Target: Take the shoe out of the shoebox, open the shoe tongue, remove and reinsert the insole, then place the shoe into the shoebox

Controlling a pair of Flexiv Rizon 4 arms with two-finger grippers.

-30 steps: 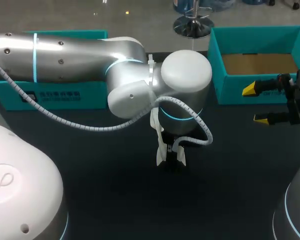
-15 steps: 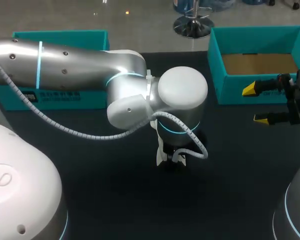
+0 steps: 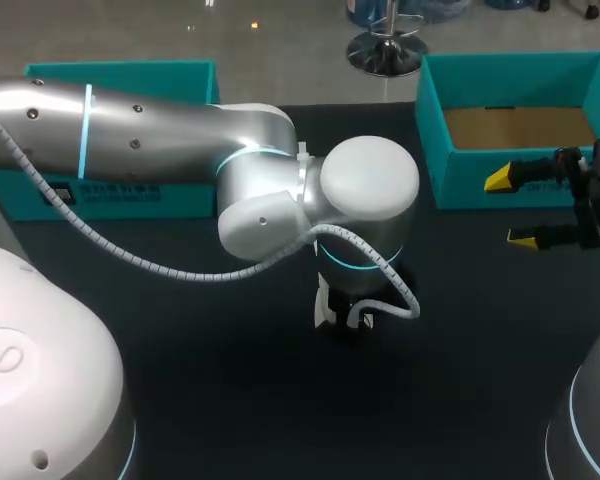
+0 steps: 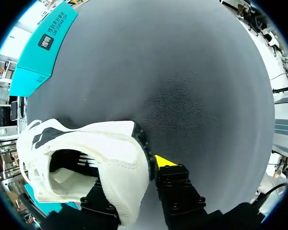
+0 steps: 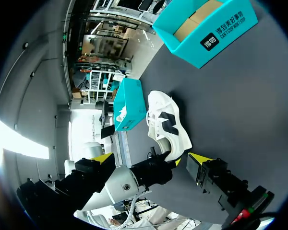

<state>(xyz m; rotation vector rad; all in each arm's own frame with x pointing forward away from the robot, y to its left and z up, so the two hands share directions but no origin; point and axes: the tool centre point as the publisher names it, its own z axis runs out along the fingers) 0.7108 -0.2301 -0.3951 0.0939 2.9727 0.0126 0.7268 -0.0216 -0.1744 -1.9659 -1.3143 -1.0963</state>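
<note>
Shoe is out of the shoebox, upright at mid-table. Left gripper clamped on its heel, one finger inside the collar. Right gripper at right, just near side of the box, fingers apart, empty. Judged: removal done. Tongue, insole out and back in, and return to box all left.

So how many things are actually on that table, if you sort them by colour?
Teal boxes: 2, one open at the right, one at the left
White shoe: 1
Total: 3
</note>
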